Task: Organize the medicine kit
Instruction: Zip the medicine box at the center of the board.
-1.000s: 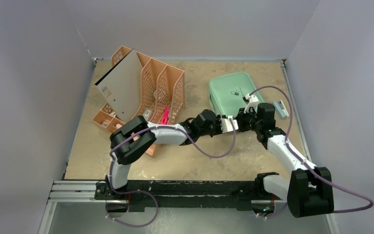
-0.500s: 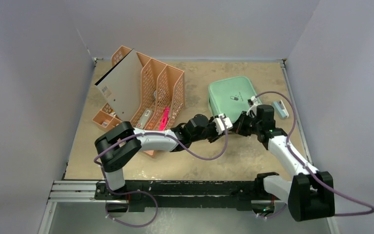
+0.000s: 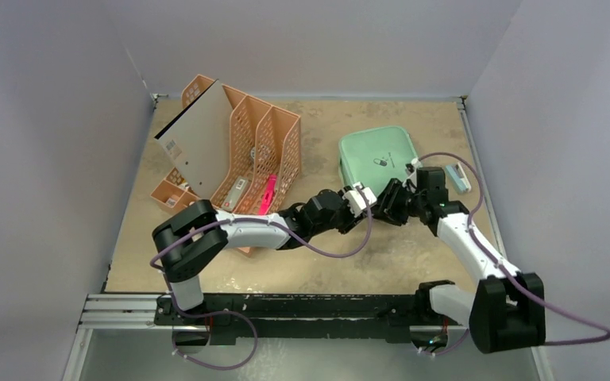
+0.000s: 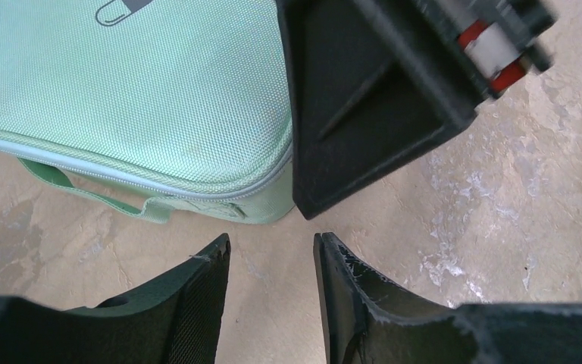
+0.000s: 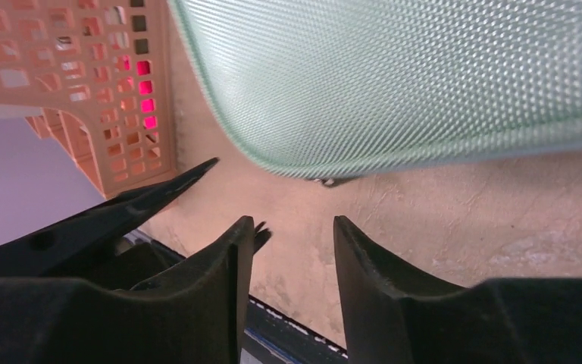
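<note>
The mint-green medicine kit (image 3: 377, 155) is lying flat with its lid down on the far right part of the table (image 3: 326, 262), well apart from the orange file rack (image 3: 258, 147) standing at the far left. A pink item (image 3: 268, 190) is showing inside the rack. A small pale blue object (image 3: 459, 178) is resting just beside the kit's right edge. The left gripper (image 4: 271, 239) is hovering near the kit's near corner, where a green strap (image 4: 83, 189) is hanging; its jaws are standing apart with nothing between them. The right gripper (image 5: 294, 224) is facing it over bare table beside the same edge, its jaws likewise parted and holding nothing.
</note>
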Controlling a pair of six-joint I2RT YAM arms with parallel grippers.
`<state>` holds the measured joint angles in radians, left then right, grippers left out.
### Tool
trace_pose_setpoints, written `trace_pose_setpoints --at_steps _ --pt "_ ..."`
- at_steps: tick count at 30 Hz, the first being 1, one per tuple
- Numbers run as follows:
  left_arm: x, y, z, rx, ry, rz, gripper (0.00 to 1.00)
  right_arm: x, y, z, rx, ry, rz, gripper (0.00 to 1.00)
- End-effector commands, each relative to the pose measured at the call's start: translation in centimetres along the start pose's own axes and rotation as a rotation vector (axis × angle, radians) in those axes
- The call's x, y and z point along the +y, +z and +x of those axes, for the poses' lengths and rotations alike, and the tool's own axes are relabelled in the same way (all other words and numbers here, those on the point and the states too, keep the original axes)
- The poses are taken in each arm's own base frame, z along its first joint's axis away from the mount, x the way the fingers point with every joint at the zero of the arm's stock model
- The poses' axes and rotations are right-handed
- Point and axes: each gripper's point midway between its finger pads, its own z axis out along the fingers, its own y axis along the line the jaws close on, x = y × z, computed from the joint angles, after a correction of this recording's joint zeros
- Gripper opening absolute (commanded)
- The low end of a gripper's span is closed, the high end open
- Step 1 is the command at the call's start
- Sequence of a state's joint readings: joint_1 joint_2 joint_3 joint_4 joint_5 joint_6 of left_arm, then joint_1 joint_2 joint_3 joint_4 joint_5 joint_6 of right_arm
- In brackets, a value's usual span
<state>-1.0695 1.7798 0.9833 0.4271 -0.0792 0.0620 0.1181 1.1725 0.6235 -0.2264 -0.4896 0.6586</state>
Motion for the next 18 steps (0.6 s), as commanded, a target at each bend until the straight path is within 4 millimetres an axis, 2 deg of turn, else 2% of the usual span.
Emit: trace_pose_setpoints --at_steps 1,6,9,13,18 --pt "-0.1 0.2 -2.6 -0.057 -0.018 -0.039 0.44 1.8 -2.7 -1.7 -0.108 0.044 0.029 0.49" --pt "-1.1 1.9 -2.8 -0.058 -0.006 -0.048 0.47 1.7 -5.3 -3.2 -0.222 0.088 0.111 0.54" --pt "-1.4 3.3 -2.6 -0.050 -0.038 -0.095 0.47 0.8 -6.5 -4.6 -0.312 0.117 0.185 0.55" --pt "-2.1 4.9 -1.9 -0.038 -0.101 -0.147 0.47 0.3 -7.1 -6.1 -0.361 0.154 0.221 0.55" --pt "-1.4 5.8 -0.8 -0.019 -0.119 -0.265 0.49 -1.1 -7.3 -7.7 -0.395 0.184 0.284 0.55"
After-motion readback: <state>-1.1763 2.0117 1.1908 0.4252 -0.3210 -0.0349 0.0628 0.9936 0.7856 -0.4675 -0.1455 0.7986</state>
